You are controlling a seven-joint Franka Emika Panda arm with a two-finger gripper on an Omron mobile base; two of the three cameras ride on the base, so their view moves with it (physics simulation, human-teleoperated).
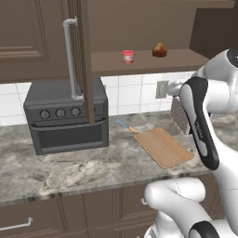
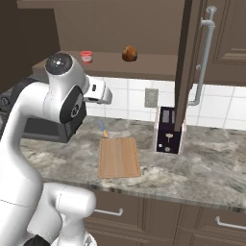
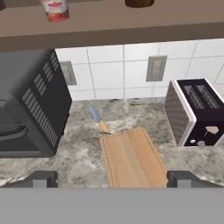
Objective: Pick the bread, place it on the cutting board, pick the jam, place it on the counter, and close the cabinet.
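two dark finger tips of the gripper (image 3: pixel 112 178) rose at the bottom of the hand view, set wide apart with nothing between them, so the claw was fully open and held nothing. beyond them the cutting board (image 3: pixel 132 161) lay flat on the counter (image 3: pixel 78 157), bare, with a small blue-bladed knife (image 3: pixel 97 117) just past its far end. a dark toaster oven (image 3: pixel 26 105) stood to the left of the board and a toaster (image 3: pixel 196 111) to the right.

the bread (image 1: pixel 159 49) sat on the inner shelf of the cabinet (image 1: pixel 139 60), and the jam (image 1: pixel 128 56) stood upright on the same shelf, to the left of the bread and apart from it. both doors stood open, one edge-on with its silver bar handle (image 1: pixel 70 58) over the toaster oven.

the risk, as i judged it, was the reach to the shelf. the bun is round and glossy, so a grip off its middle could make it roll deeper or toward the jar. the shelf edge and the open door (image 2: pixel 190 62) were near the likely path, and the wrist could strike them.

the arm was folded high, the elbow raised, and the hand pointed forward and downward over the counter, at about the height of the shelf.
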